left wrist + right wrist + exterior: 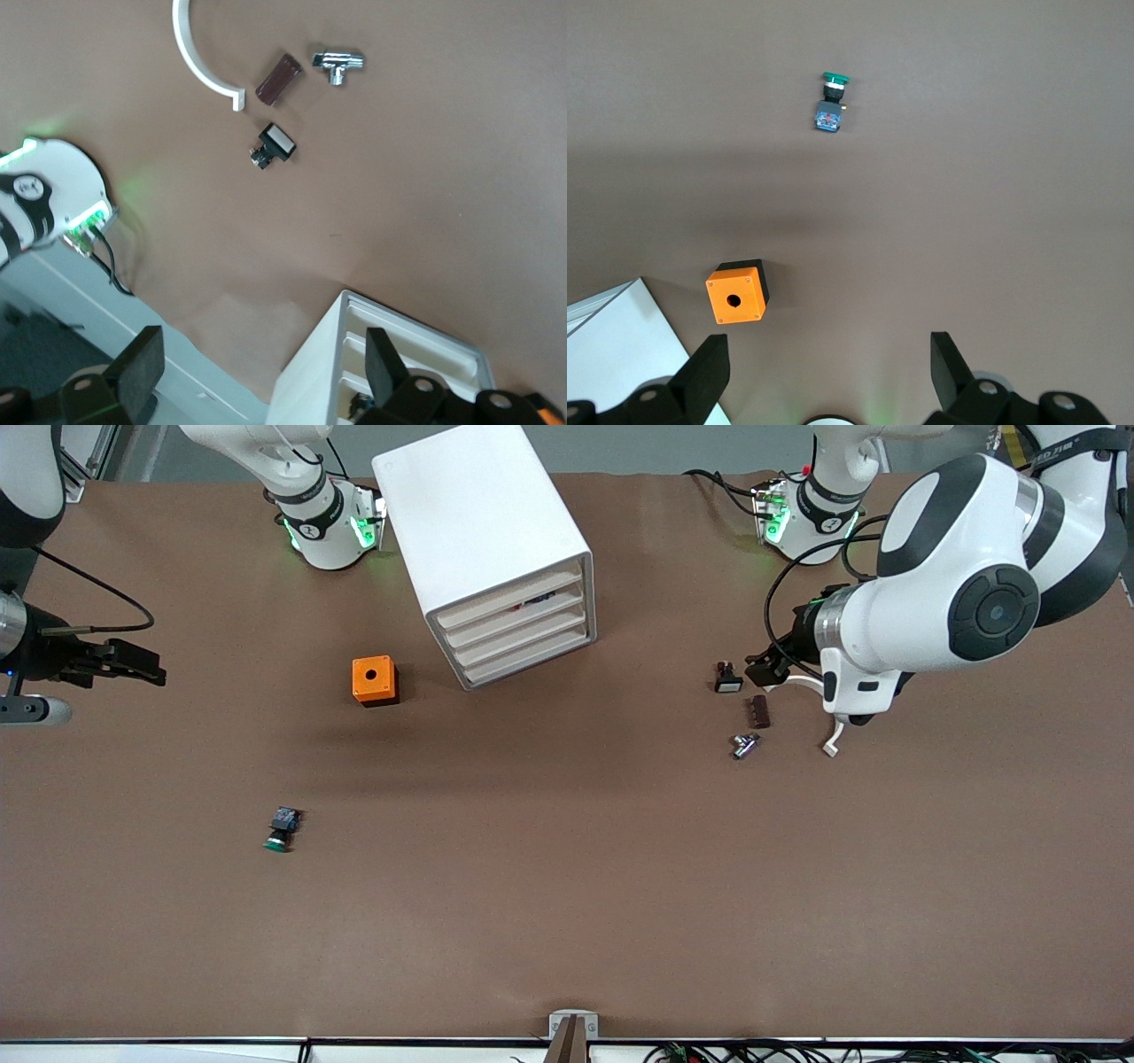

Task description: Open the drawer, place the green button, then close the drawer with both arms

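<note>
Nothing done: I hold both the left gripper (261, 372) and right gripper (828, 372) wide, empty; drawer (512, 622) unopened, button (831, 104) ahead of the right gripper, untouched.

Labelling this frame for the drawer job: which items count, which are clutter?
Job:
- green button, lying toward the right arm's end
- drawer unit, drawers shut
- left pincer and right pincer, both open and empty

Clutter:
- orange cube
- white-capped button
- brown block
- chrome fitting
- white curved piece
</note>
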You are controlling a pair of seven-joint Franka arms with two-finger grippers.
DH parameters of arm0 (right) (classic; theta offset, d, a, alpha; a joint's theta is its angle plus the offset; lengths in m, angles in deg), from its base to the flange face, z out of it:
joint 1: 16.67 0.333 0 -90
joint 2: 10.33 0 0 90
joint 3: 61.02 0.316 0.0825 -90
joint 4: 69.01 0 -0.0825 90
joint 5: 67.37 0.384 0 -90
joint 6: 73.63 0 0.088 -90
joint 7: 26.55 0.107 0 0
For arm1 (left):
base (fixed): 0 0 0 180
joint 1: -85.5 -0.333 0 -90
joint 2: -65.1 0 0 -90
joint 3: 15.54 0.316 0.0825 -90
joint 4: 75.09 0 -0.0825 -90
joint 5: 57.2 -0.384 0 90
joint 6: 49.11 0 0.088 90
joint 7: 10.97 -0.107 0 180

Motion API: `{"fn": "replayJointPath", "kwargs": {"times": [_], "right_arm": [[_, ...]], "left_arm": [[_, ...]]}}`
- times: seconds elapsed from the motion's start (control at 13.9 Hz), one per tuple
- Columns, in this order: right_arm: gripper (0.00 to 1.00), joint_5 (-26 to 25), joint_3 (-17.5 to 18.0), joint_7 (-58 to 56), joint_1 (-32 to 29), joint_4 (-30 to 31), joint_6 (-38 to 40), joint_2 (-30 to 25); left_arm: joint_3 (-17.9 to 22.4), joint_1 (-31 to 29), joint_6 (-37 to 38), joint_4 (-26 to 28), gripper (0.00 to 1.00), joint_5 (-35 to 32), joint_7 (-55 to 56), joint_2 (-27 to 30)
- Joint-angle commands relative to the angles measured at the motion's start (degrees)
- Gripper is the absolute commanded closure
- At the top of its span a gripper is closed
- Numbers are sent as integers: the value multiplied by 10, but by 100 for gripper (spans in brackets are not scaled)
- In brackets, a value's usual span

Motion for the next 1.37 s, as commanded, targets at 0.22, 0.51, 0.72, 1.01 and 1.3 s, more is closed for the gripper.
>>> {"fn": "replayJointPath", "kwargs": {"times": [0.22, 0.51, 0.72, 1.01, 1.3], "right_arm": [[0, -5, 0, -14, -37, -15, 11, 33], [0, -11, -1, -11, -46, -15, 11, 37], [0, -4, -1, -9, -51, -15, 8, 38], [0, -6, 3, 106, -17, -7, -4, 38], [0, -9, 3, 159, 10, 52, -88, 38]], "left_arm": [[-1, 42, 15, -15, 0, 9, 191, -33], [-1, 64, 36, -14, 0, 9, 257, -46], [-1, 84, 52, -14, 0, 8, 311, -48], [-1, 97, 138, -16, 0, 2, 310, -47], [-4, 128, 150, -12, 0, -18, 310, -49]]}}
